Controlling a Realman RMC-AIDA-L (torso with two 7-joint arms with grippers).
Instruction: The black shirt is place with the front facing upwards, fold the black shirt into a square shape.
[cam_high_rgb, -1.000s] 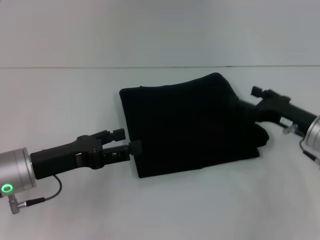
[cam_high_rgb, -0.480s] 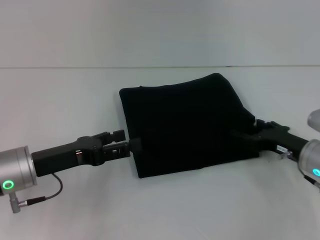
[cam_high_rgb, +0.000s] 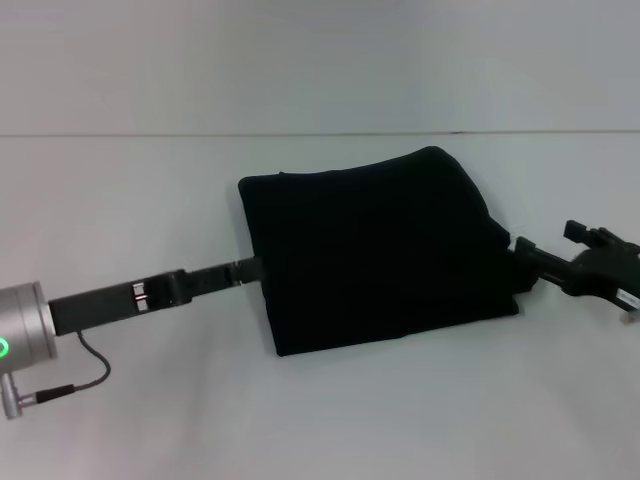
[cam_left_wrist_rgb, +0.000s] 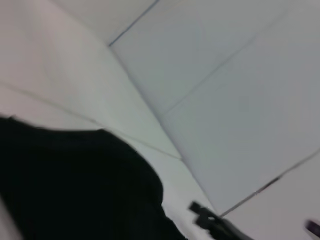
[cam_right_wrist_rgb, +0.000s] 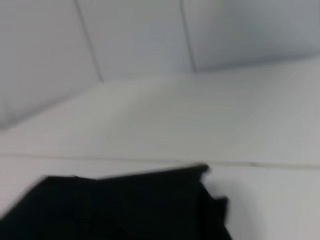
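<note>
The black shirt (cam_high_rgb: 380, 250) lies folded into a rough square in the middle of the white table, with no lettering showing. My left gripper (cam_high_rgb: 250, 270) reaches in from the left and its tip meets the shirt's left edge. My right gripper (cam_high_rgb: 524, 252) comes in from the right, its tip at the shirt's right edge near the front corner. The left wrist view shows the shirt (cam_left_wrist_rgb: 75, 185) as a dark mass, with the right gripper (cam_left_wrist_rgb: 210, 220) farther off. In the right wrist view a corner of the shirt (cam_right_wrist_rgb: 125, 210) fills the lower part.
The white table (cam_high_rgb: 320, 420) stretches all around the shirt. A thin seam line (cam_high_rgb: 200, 135) crosses it behind the shirt. A cable (cam_high_rgb: 80, 375) hangs from the left arm near the front left.
The left arm has rolled to a narrow profile and drawn back slightly. The right gripper has slid from the shirt's far right side toward the front, then out to the right. The shirt's right edge lies flatter.
</note>
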